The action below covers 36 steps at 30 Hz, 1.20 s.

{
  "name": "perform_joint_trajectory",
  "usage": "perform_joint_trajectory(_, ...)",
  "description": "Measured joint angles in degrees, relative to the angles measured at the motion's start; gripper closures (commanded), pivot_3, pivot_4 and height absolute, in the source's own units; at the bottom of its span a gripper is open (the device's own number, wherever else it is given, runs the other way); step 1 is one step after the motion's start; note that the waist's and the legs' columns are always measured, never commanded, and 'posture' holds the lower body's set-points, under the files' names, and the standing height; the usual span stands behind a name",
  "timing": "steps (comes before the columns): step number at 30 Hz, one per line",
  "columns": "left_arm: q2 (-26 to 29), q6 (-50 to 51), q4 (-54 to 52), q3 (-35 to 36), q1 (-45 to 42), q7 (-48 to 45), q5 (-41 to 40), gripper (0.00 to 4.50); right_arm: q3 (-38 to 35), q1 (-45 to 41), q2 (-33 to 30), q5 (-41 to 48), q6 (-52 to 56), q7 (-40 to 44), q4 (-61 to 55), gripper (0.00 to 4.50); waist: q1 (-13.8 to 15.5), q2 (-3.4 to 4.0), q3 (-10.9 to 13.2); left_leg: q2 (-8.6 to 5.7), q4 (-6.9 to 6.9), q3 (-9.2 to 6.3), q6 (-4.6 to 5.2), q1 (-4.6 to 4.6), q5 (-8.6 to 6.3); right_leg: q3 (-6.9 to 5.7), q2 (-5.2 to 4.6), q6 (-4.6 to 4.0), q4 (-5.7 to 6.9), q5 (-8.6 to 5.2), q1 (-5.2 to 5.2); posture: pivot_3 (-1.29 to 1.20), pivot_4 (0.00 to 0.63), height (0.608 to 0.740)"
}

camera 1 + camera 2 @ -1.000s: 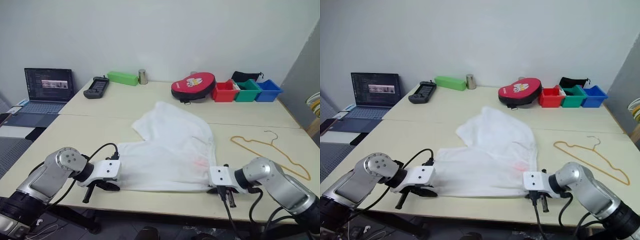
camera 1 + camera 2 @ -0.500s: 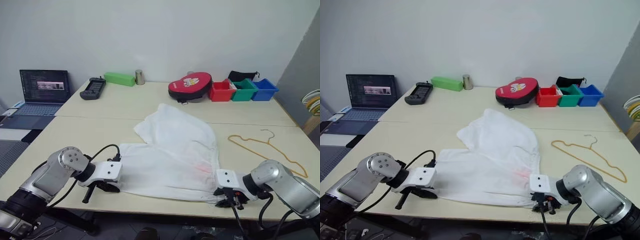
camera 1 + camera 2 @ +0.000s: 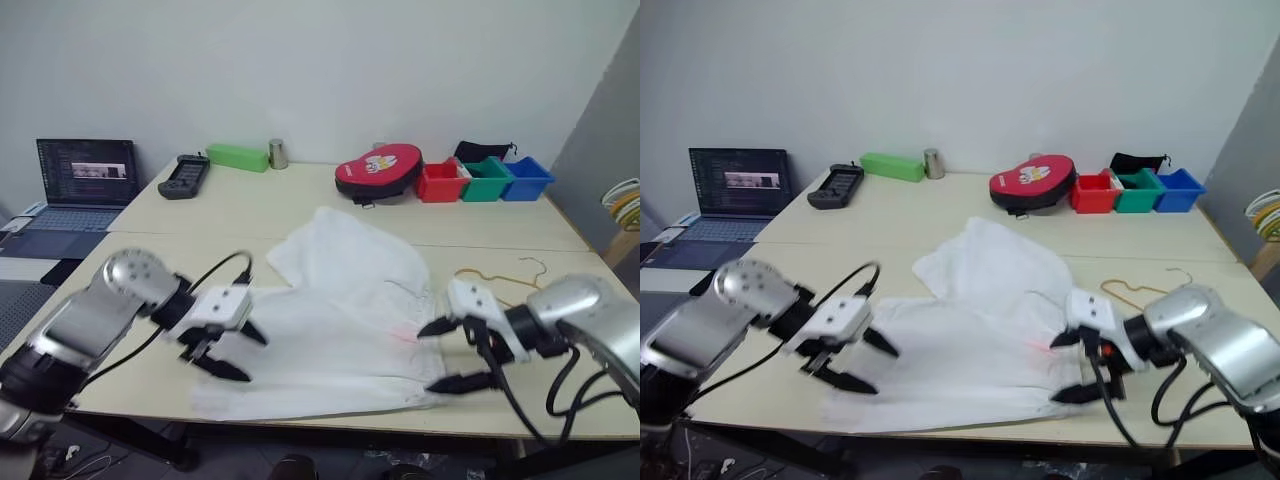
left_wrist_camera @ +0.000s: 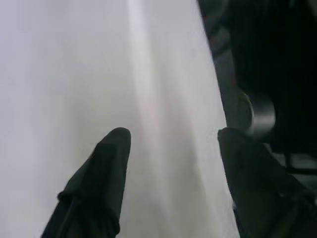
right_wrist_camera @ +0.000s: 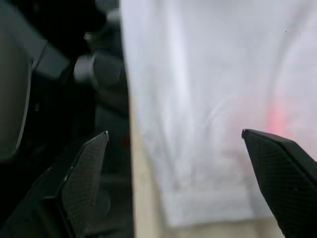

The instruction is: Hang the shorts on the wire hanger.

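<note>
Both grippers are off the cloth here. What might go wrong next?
The shorts lie flat with their near hem at the table edge, so they may slide off or be hard to pinch again. The wire hanger lies partly behind the open right gripper; a swing could knock it away. The left gripper is open too.

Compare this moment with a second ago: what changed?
Both end effectors let go of the shorts and rose off the table: left end effector and right end effector now hover open above the near hem. The shorts stay spread flat; the wire hanger is unmoved.
</note>
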Motion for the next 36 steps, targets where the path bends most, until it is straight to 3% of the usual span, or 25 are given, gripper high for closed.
perform_joint_trajectory(4, -20.59, 6.26, 3.02, 2.61, -6.83, 17.72, -2.0, 1.14, -0.89, -5.82, 3.78, -9.01, -4.94, -13.55, 22.77, 0.0, -0.18, -0.1, 0.0, -0.12, 0.0, 0.37, 0.01, 0.5, -0.01, 0.36, -0.17, -0.04, -0.06, 0.1, 0.48, 0.25, 0.0, 0.74)
perform_joint_trajectory(9, -29.46, 4.29, 5.65, 1.48, -3.59, 29.1, 2.61, 1.14, -3.56, -6.76, 2.27, -17.18, -13.77, -23.71, 43.07, 0.0, -0.89, -0.07, -0.02, -0.03, -0.1, 0.7, 0.57, 0.5, -0.33, 0.8, -0.19, -0.15, -0.01, 0.04, 0.23, 0.22, 0.0, 0.74)
perform_joint_trajectory(14, -34.13, 2.53, 5.97, -0.65, 0.0, 33.6, 5.47, 1.14, -5.15, -4.89, 0.64, -18.68, -17.55, -23.62, 50.61, 0.0, -0.79, 0.0, -0.07, 0.05, -0.13, 0.84, 0.81, 0.45, -0.46, 1.22, -0.09, -0.23, 0.16, 0.07, -0.13, 0.21, 0.0, 0.74)
perform_joint_trajectory(23, -35.51, 2.59, 4.82, -1.23, 2.42, 36.15, 6.04, 1.14, -6.83, -5.32, -1.19, -20.83, -19.57, -23.87, 65.19, 0.0, -1.47, 0.09, -0.11, -0.07, -0.05, 1.38, 1.04, 0.67, -0.33, 1.81, 0.15, -0.07, 0.06, 0.29, 0.13, 0.21, 0.0, 0.74)
perform_joint_trajectory(30, -36.66, 2.7, 4.62, -1.79, 2.54, 37.15, 6.58, 1.14, -7.97, -14.79, 1.74, -22.0, -21.79, -26.89, 80.13, 0.0, -3.01, 0.11, -0.12, -0.01, -0.07, 1.41, 1.03, 0.68, -0.33, 1.86, 0.21, -0.09, 0.06, 0.29, 0.13, 0.22, 0.0, 0.74)
perform_joint_trajectory(36, -37.02, 3.0, 4.02, -2.25, 2.52, 37.23, 6.61, 1.14, -7.35, -17.62, 2.22, -24.2, -25.14, -26.18, 90.43, 0.0, -2.55, 0.12, -0.13, -0.02, -0.07, 1.43, 1.03, 0.65, -0.33, 1.86, 0.18, -0.09, 0.02, 0.29, 0.12, 0.23, 0.0, 0.74)
